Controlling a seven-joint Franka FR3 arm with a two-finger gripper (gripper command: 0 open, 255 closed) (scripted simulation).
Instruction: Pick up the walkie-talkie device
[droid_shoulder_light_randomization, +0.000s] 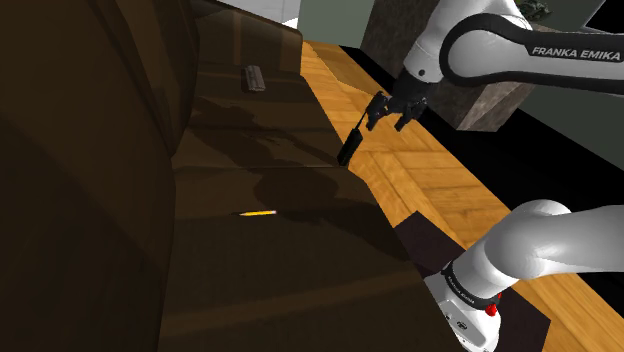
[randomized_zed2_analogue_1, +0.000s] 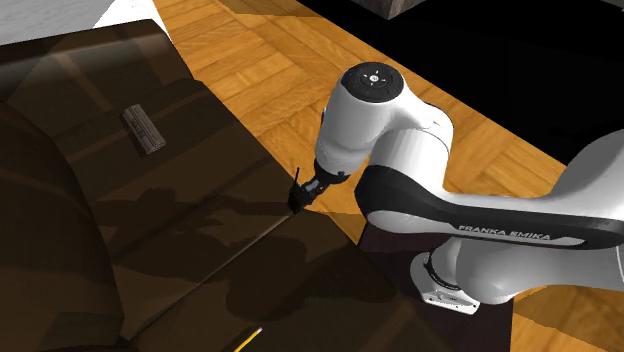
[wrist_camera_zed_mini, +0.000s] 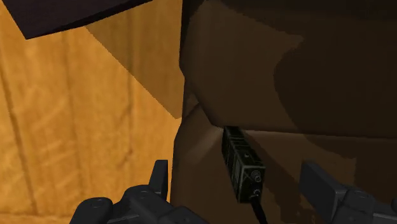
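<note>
Nearest the shoulder camera you had the stand (droid_shoulder_light_randomization: 432, 250), a dark box on the wood floor (droid_shoulder_light_randomization: 420, 170), just beside the front of the brown sofa (droid_shoulder_light_randomization: 280, 280). The arm (droid_shoulder_light_randomization: 560, 240) rose from it and reached out over the floor, along the sofa's front edge.

On the near seat cushion lay a yellow pencil (droid_shoulder_light_randomization: 258, 214), alone and well apart from the rest.

Further along, you had the gripper (droid_shoulder_light_randomization: 387, 122) hanging over the seat's front edge. The fingers (wrist_camera_zed_mini: 159, 181) were open: in the wrist view they stood wide apart and touched nothing.

The walkie-talkie (wrist_camera_zed_mini: 241, 162) sat in the gap between them but further out, clear of both. It had a slim black body with small round knobs on the end facing the gripper, and its thin antenna pointed back at the hand. It was at the seat's front edge, right where the seam between the two cushions runs out. In the shoulder view it showed just below the fingers, its body slanted and the antenna end uppermost. You couldn't tell from these views whether it lay on the seat or leaned against the sofa's front face.

Past that, a grey bar like a remote (droid_shoulder_light_randomization: 254, 77) lay on the far cushion near the backrest, well apart from the walkie-talkie.

Furthest back, a grey block (droid_shoulder_light_randomization: 385, 35) stood behind the arm, with a black area beyond the floor's edge.
</note>
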